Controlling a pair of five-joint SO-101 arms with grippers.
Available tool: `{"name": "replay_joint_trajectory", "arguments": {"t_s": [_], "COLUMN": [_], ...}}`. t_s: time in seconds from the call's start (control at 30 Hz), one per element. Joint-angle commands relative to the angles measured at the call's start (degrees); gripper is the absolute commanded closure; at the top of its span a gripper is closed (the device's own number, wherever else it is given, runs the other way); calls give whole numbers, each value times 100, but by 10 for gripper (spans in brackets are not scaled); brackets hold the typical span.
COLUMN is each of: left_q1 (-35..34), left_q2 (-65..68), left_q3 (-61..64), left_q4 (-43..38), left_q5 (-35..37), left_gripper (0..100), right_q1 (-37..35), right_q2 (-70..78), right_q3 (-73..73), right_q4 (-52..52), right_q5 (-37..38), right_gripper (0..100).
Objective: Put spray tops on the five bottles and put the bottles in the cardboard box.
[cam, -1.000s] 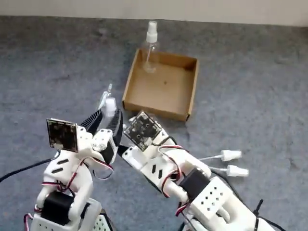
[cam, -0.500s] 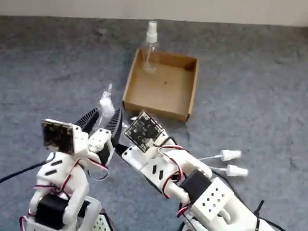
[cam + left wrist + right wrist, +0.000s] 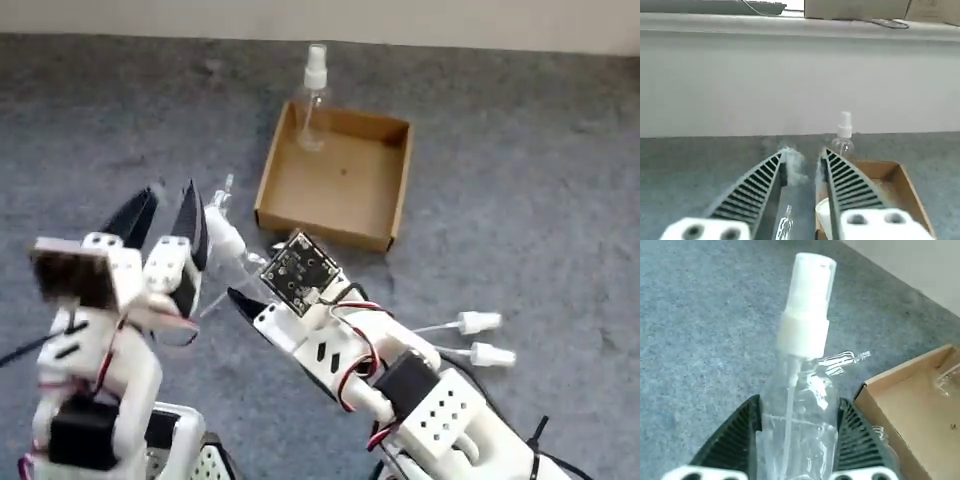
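Note:
My right gripper (image 3: 799,415) is shut on a clear bottle (image 3: 801,385) with a white spray top (image 3: 805,325) on its neck. In the high view this bottle (image 3: 226,240) is held tilted over the carpet, left of the cardboard box (image 3: 390,180). My left gripper (image 3: 170,192) hangs open with nothing in it just left of the bottle, pointing toward the far wall (image 3: 802,154). A second capped bottle (image 3: 314,95) stands at the box's far left corner (image 3: 844,139). Two loose spray tops (image 3: 478,322) (image 3: 493,354) lie on the carpet at the right.
A small clear piece (image 3: 224,187) lies on the carpet near the box's left side, also seen as a glassy piece (image 3: 845,359) beyond the held bottle. Grey carpet (image 3: 520,150) surrounds the box. A pale wall (image 3: 790,85) runs along the far side.
My left gripper has opened off the spray top and swung left and up, away from the bottle. The right gripper still holds the bottle in about the same place.

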Motion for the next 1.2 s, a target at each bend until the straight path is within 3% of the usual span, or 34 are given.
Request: {"name": "replay_joint_trajectory", "arguments": {"t_s": [0.0,0.27,0.43,0.7,0.9,1.17], "left_q1": [-92,-66,136,848,927,901], "left_q2": [822,1710,1710,778,523,470], "left_q3": [-629,-857,-804,-716,-22,-13], "left_q4": [-211,-246,334,1020,703,686], "left_q5": [-53,-88,-79,-97,-422,-448], "left_gripper": [930,932,932,933,933,933], "right_q1": [48,48,48,48,48,57], "right_q2": [-127,-127,-119,-110,-110,-101], "right_q3": [-92,-92,-92,-92,-92,-92], "right_q4": [-171,-163,-163,-163,-163,-163], "right_q5": [-35,-35,-35,-35,-53,-62], "right_gripper": [995,995,995,995,995,995]}}
